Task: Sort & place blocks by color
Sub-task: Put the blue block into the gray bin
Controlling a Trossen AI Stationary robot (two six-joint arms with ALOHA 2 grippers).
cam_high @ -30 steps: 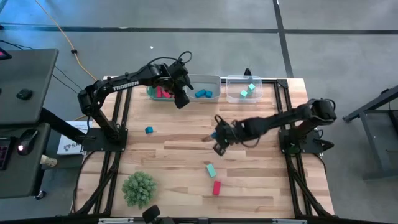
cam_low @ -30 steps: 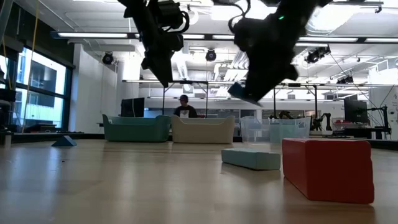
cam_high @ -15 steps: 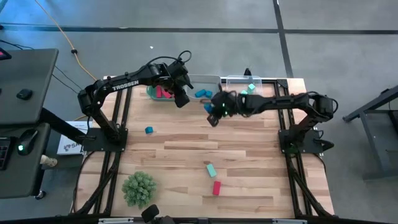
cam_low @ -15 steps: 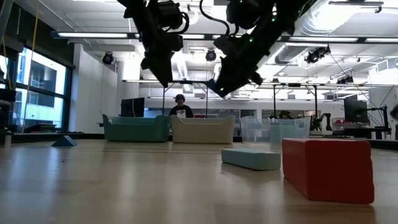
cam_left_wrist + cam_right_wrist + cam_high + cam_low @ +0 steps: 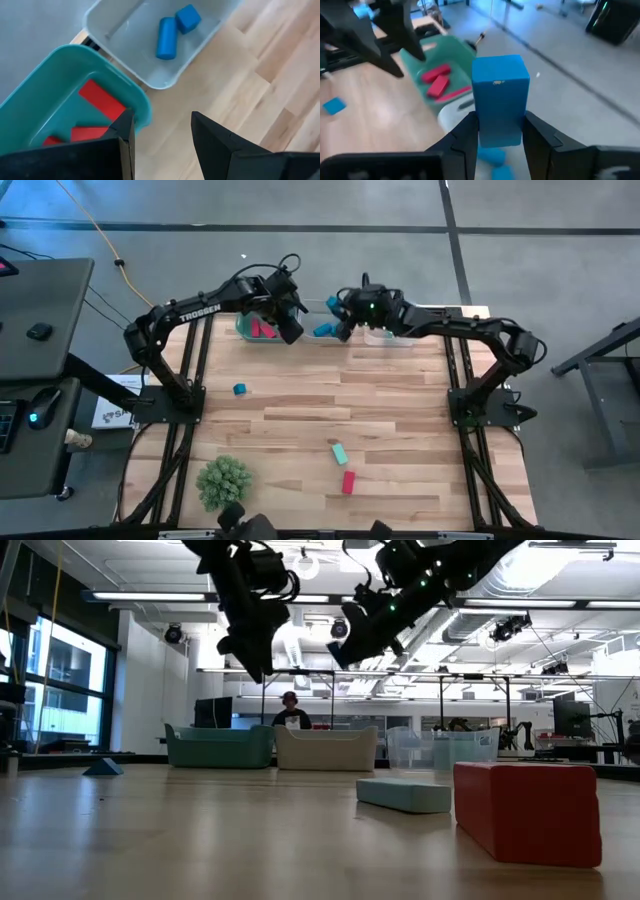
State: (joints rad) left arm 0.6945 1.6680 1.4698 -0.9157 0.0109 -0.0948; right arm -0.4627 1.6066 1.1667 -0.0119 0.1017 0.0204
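The right end effector (image 5: pixel 500 131) is clamped on a blue block (image 5: pixel 500 100), holding it upright between its two fingers, raised above the far edge of the worktop (image 5: pixel 400 400). In the high view this end effector (image 5: pixel 340 315) hangs over the grey bin (image 5: pixel 328 317), which already holds two blue pieces (image 5: pixel 175 31).

The left end effector (image 5: pixel 160 132) has its fingers apart and empty. It hovers just beside the teal bin (image 5: pixel 75 65) and the grey bin (image 5: pixel 150 75), which stand side by side; in the high view it (image 5: pixel 287 328) sits near the teal bin's rim. Red blocks (image 5: pixel 97 112) lie inside the teal bin.

A clear bin (image 5: pixel 392 320) further along the far edge holds light teal pieces (image 5: pixel 398 326).

Loose on the worktop: a small blue cube (image 5: pixel 240 389) toward the left arm's side, and a light teal bar (image 5: pixel 340 453) with a red bar (image 5: pixel 348 481) just beside it near the front. A green spiky ball (image 5: pixel 223 482) sits at the front left corner.
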